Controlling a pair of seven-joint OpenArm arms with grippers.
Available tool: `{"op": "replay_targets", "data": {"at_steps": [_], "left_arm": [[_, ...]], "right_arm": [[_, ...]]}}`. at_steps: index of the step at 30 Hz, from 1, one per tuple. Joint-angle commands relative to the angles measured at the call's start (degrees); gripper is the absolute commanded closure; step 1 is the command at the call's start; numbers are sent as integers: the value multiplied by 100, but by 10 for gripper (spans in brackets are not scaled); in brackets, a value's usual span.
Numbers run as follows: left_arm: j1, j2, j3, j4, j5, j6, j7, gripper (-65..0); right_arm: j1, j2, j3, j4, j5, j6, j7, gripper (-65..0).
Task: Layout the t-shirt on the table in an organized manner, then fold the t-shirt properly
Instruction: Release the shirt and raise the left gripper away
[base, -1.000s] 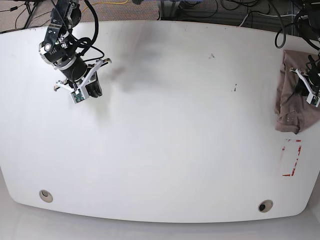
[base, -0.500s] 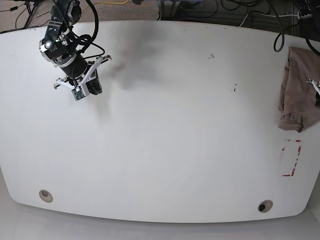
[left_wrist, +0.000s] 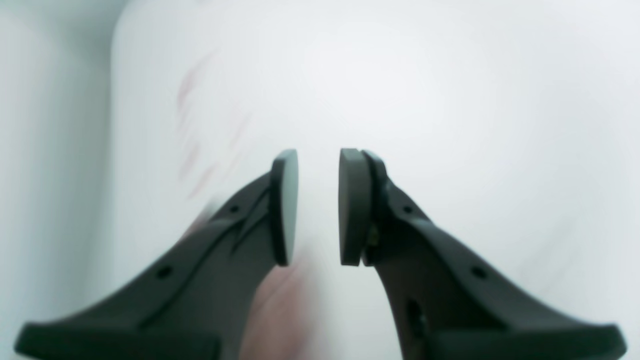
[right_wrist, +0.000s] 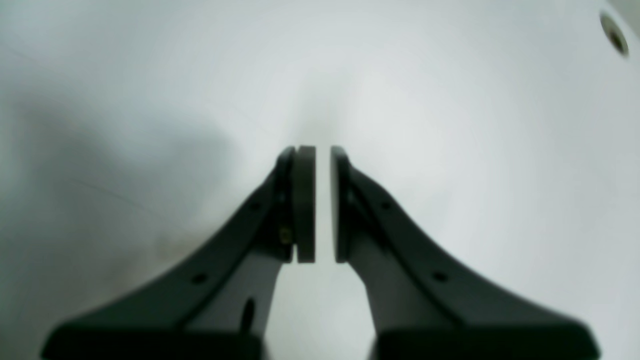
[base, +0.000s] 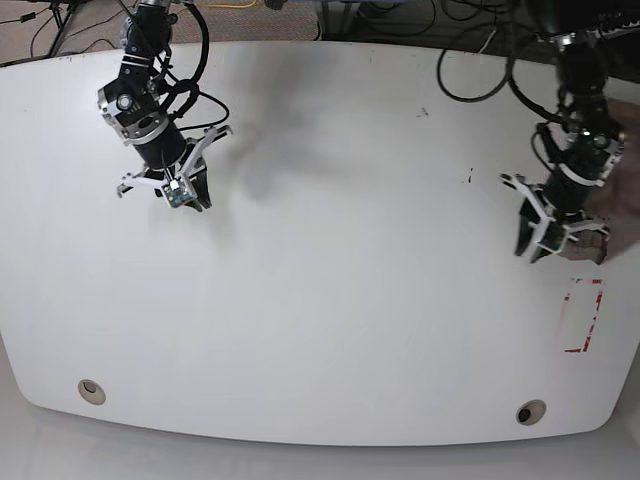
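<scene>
The mauve-brown t-shirt (base: 618, 208) lies bunched at the far right edge of the white table (base: 330, 260), partly hidden behind my left arm. My left gripper (base: 532, 250) hangs at the shirt's left edge. In the left wrist view the left gripper (left_wrist: 318, 165) is open, its pads a little apart with nothing between them, and a blur of t-shirt (left_wrist: 280, 310) shows beneath the fingers. My right gripper (base: 193, 200) hovers over bare table at the back left. In the right wrist view the right gripper (right_wrist: 322, 165) is shut, empty, with only a thin slit between its pads.
A red-white tape rectangle (base: 583, 315) lies just in front of the shirt. Two grommet holes (base: 91, 391) (base: 530, 411) sit near the front edge. Small dark specks (base: 468, 178) mark the table right of centre. Cables run behind the back edge.
My left arm has swung in from the right edge to the shirt's left side. The shirt now lies further right. My right arm has shifted slightly to the right.
</scene>
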Motion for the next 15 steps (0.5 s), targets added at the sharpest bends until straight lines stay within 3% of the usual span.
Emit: {"op": "replay_targets", "data": {"at_steps": [1, 6, 10, 15], "left_arm": [[214, 398, 148, 4, 179, 254, -809, -122], [715, 979, 394, -119, 443, 702, -1856, -122], [1445, 1242, 464, 180, 496, 790, -1926, -122], [2614, 1462, 649, 567, 505, 790, -1917, -122]], "right_arm": [[-75, 5, 283, -175, -50, -60, 596, -44], [-330, -12, 529, -334, -41, -60, 1009, -43], [-805, -39, 661, -202, 20, -60, 992, -43], [-1579, -197, 977, 62, 776, -60, 868, -43]]}}
